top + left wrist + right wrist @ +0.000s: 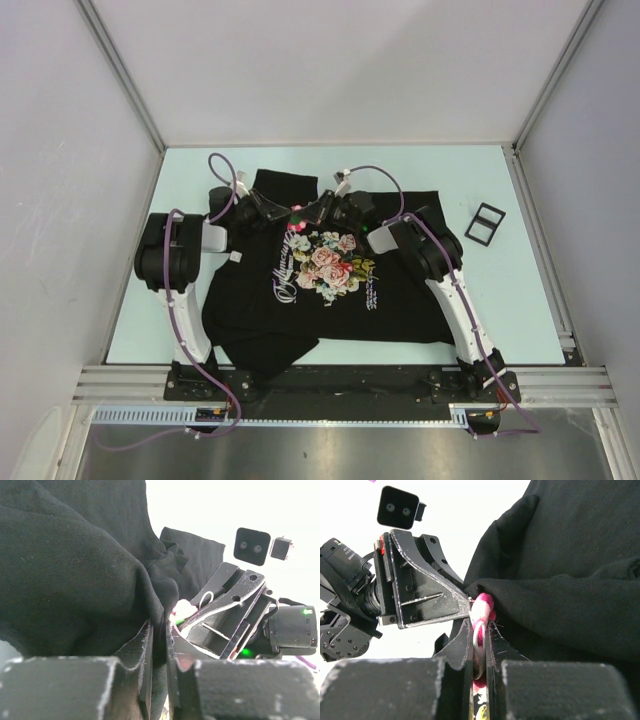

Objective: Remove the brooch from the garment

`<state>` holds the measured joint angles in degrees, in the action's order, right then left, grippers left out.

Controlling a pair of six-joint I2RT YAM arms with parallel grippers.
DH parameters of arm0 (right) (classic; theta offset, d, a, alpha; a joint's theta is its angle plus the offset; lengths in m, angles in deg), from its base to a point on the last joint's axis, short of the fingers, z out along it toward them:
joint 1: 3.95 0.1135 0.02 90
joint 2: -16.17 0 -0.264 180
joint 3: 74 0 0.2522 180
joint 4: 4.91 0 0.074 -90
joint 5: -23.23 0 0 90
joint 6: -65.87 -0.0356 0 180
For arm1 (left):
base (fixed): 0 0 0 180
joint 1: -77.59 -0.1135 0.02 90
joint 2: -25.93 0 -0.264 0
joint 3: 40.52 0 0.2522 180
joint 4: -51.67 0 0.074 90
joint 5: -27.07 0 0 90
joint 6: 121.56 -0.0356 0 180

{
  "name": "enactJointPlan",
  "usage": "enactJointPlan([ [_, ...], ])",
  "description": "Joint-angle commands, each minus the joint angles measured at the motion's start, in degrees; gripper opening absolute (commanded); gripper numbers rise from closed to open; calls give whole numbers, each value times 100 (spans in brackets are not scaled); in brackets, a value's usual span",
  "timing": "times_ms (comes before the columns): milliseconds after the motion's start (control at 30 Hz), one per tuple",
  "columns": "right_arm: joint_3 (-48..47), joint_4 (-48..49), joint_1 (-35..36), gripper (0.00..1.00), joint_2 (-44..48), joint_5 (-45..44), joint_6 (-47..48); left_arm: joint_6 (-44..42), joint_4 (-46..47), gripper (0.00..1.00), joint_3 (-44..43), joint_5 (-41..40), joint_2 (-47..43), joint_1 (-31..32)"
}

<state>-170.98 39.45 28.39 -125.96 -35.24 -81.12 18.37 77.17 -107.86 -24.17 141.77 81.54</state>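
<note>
The black short-sleeved T-shirt (250, 325) lay flat on the pale green table (500, 300), collar at the left side, with its printed bouquet of pink roses (328, 265) facing up. The small bright pink flower-shaped brooch (483, 605) sat at the far part of the T-shirt, just beyond the bouquet, against a raised fold of black fabric. The right gripper (479, 632) had its fingers closed on the brooch; a metal loop of the brooch showed in the narrow gap between them. The left gripper (159, 630) met it from the left, its fingers drawn almost together with a pinch of T-shirt fabric between them, just beside the brooch. Whether the brooch was pinned to the fabric could not be told. A black rectangular frame (485, 222) lay on the table to the right of the T-shirt, apart from it.
</note>
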Motion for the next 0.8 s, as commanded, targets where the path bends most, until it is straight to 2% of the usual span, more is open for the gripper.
enactJointPlan([
  [0, 33, 1324, 124, 0, 185, 187, -119, -203, -121, 12, 172, -281, -218, 19],
  [133, 306, 1149, 89, 0, 369, -67, 47, -247, -68, 12, 243, -343, -307, 19],
  [200, 411, 798, 62, 0, 475, -164, 170, -265, -24, 15, 269, -352, -324, 19],
  [267, 447, 448, 53, 0, 615, -200, 372, -282, -16, 22, 278, -378, -368, 10],
  [300, 447, 227, 62, 0, 677, -235, 486, -291, 37, 33, 296, -387, -386, 18],
  [333, 447, -36, 80, 0, 843, -296, 801, -300, 55, 39, 313, -396, -429, 19],
  [367, 447, -604, 115, 0, 923, -462, 1021, -309, 64, 42, 339, -405, -447, 19],
  [433, 447, -1099, 159, 0, 1159, -638, 1330, -344, 38, 49, 348, -483, -474, 19],
  [567, 438, -2162, 220, 0, 1493, -1095, 1936, -440, -121, 52, 269, -615, -482, -8],
  [767, 412, -3253, 238, 0, 1898, -1701, 2447, -748, -279, 57, 278, -1098, -816, -8],
])
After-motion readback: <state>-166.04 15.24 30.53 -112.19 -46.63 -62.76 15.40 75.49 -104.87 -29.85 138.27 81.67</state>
